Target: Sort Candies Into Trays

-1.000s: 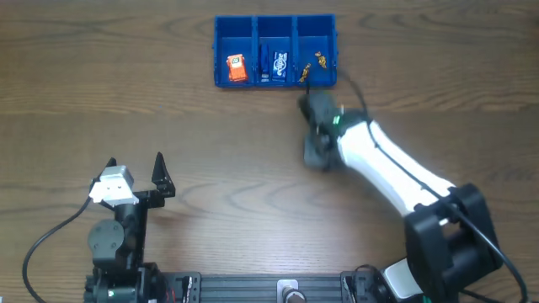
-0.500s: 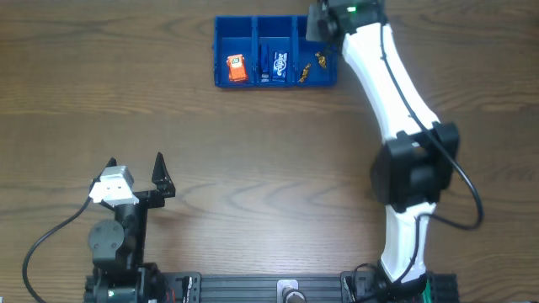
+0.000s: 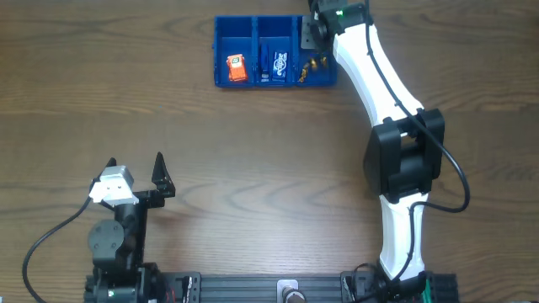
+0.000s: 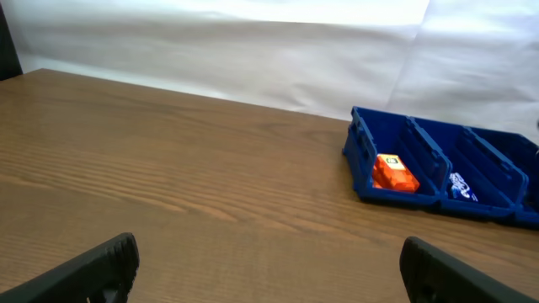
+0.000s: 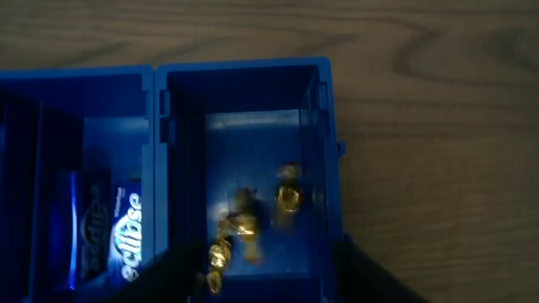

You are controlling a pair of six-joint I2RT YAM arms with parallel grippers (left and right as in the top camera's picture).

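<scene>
Right wrist view cuts the right claw [image 5: 265, 273] down to two dark blurs, spread apart with nothing between them, above the end compartment of the blue tray [image 5: 328, 151]. Small gold candies [image 5: 244, 223] lie there, too blurred to count. Top view has the right arm covering that compartment's far corner. The tray sits at the far side of the bench [image 3: 253, 168], long axis running left to right. An orange candy [image 3: 237, 69] lies in its left compartment, blue packets [image 3: 274, 63] in the middle. The left claw [image 3: 135, 160] is spread, near its base.
</scene>
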